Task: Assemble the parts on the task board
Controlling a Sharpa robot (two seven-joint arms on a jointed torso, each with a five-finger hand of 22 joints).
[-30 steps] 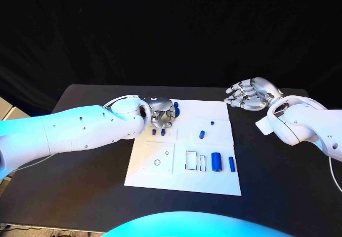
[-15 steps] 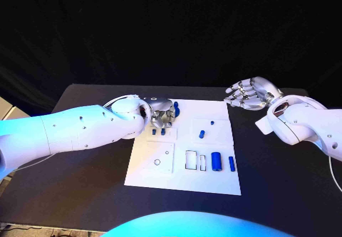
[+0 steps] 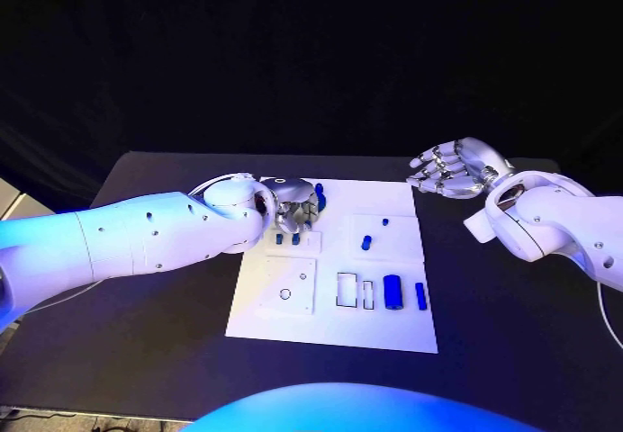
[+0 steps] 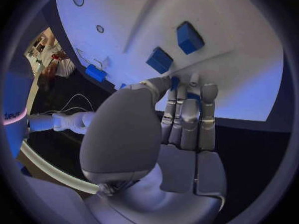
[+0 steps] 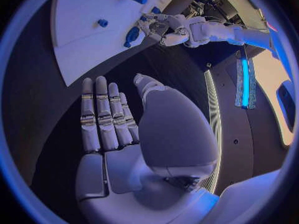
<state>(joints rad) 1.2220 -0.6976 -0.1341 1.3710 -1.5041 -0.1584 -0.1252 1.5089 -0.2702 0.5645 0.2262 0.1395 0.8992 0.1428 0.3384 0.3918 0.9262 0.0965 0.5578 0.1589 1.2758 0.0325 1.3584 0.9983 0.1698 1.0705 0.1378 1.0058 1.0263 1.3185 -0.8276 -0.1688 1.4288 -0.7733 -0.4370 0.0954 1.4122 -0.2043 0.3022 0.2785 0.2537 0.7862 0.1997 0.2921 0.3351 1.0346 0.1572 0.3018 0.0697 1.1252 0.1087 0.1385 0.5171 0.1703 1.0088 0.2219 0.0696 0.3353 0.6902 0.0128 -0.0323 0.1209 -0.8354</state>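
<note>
Several blue parts (image 3: 392, 293) lie loose on the task board (image 3: 338, 328), so assembly looks barely begun. Left hand (image 3: 296, 209) reaches fingertips-down at the board's far edge, its grasp unclear; right hand (image 3: 452, 169) hovers empty, fingers spread.

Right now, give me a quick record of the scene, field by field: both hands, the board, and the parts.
left hand: fingers down on the far left corner of the task board, at a blue part; grip unclear
right hand: open, holds nothing, beyond the board's far right corner
task board: white, middle of the table
blue parts: several across the board
</note>
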